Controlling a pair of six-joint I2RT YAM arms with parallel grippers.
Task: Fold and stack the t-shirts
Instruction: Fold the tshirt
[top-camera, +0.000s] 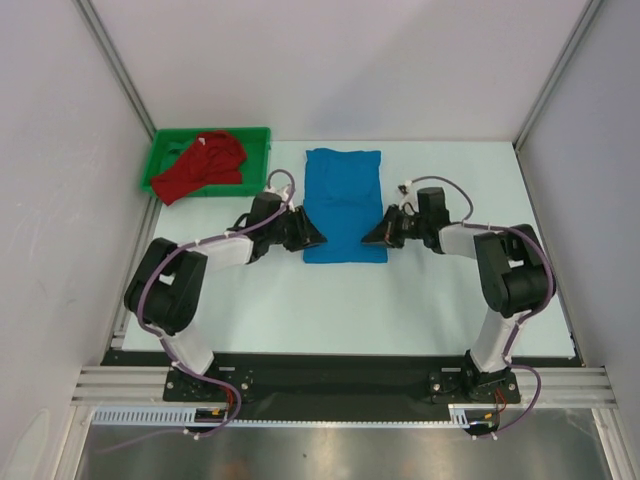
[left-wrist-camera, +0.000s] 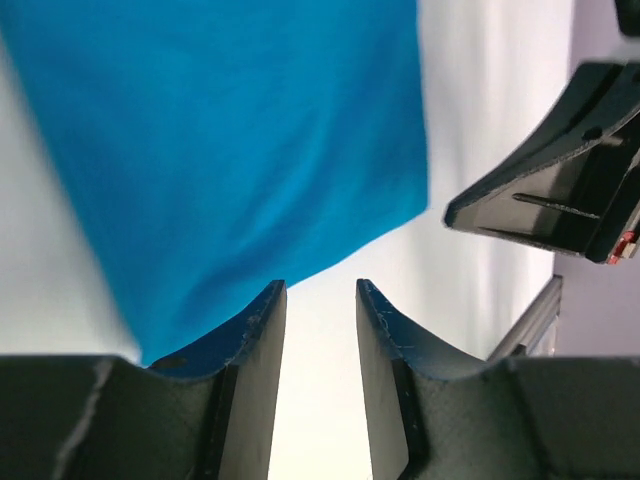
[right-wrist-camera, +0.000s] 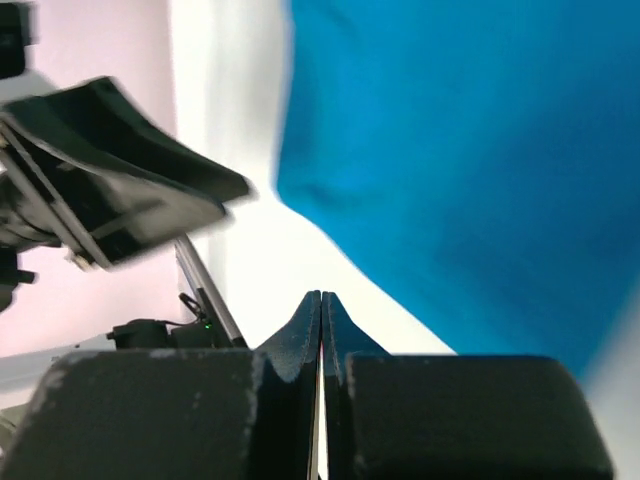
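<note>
The blue t-shirt (top-camera: 343, 203) lies folded into a long rectangle on the table between my two grippers. It also fills the top of the left wrist view (left-wrist-camera: 230, 140) and the right wrist view (right-wrist-camera: 470, 160). My left gripper (top-camera: 318, 239) is open and empty beside the shirt's near left corner (left-wrist-camera: 320, 290). My right gripper (top-camera: 370, 238) is shut and empty beside the near right corner (right-wrist-camera: 322, 295). The red t-shirt (top-camera: 203, 166) lies crumpled in the green tray (top-camera: 158, 152) at the back left.
White walls and metal frame posts close in the table on three sides. The right gripper shows at the right of the left wrist view (left-wrist-camera: 560, 190); the left gripper shows at the left of the right wrist view (right-wrist-camera: 110, 190).
</note>
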